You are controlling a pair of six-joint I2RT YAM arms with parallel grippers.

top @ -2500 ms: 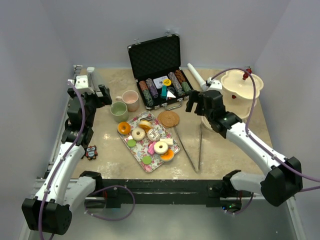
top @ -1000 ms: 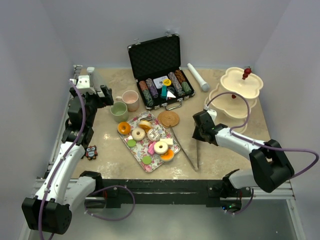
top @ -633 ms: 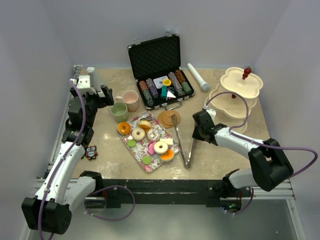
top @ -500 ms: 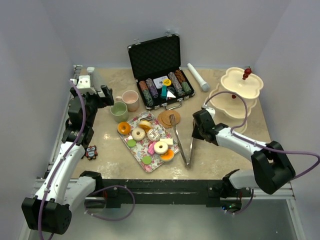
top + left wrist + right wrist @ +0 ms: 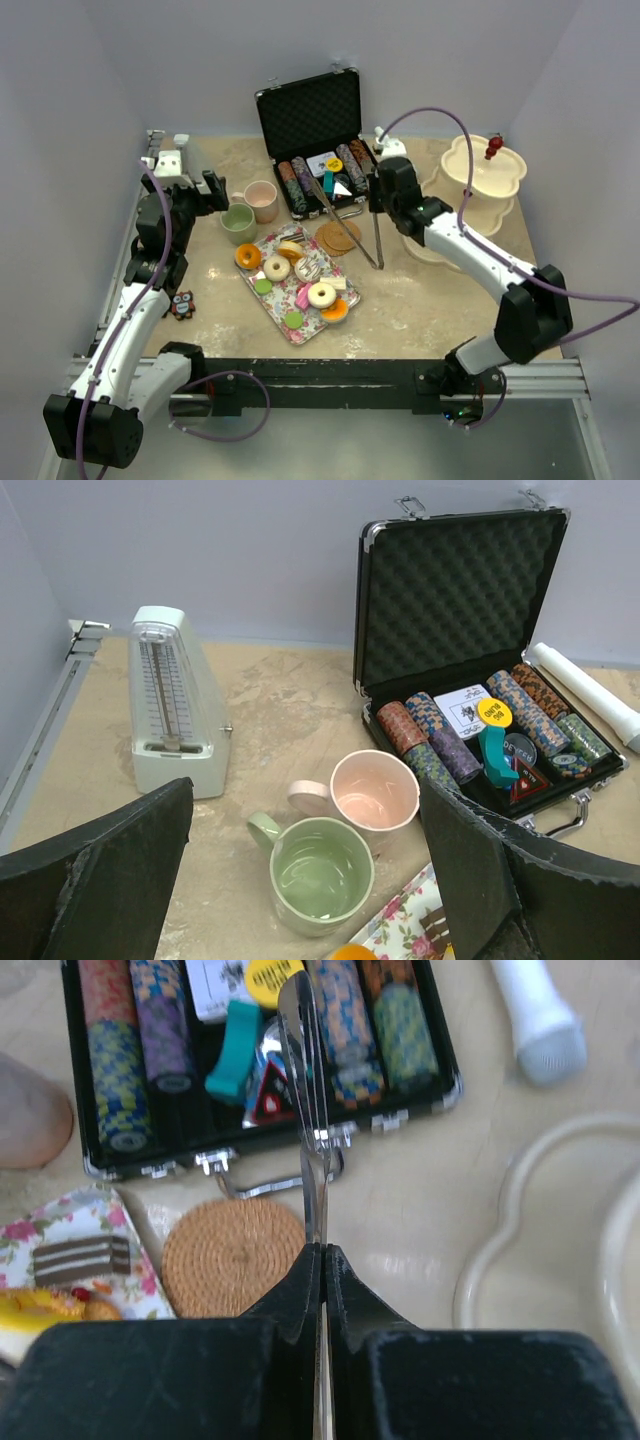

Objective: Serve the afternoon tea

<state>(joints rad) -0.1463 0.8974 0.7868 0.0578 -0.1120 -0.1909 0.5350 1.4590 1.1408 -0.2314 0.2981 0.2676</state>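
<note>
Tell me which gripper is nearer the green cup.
Left. The left gripper hovers open just behind and left of the green cup. The right gripper, shut on the tongs, is well off to the cup's right, by the chip case.

Light even, diffuse, from overhead in all three views; bright, no hard shadows. Top view sharp across bench (image 5: 420, 300), walls flat lavender-grey, slightly dimmer toward lower corners. Left wrist view crisp in middle; soft faint shadow beside green cup (image 5: 320, 872); foam texture of case lid (image 5: 460, 590) readable. Left fingers (image 5: 100, 880) at bottom corners dark, edges soft, too near lens. Right wrist view: right fingers (image 5: 290, 1295) black, underexposed, little detail. Tongs (image 5: 305, 1060) show bright glare streak along metal. White cylinder (image 5: 530, 1015) near washed out.
</note>
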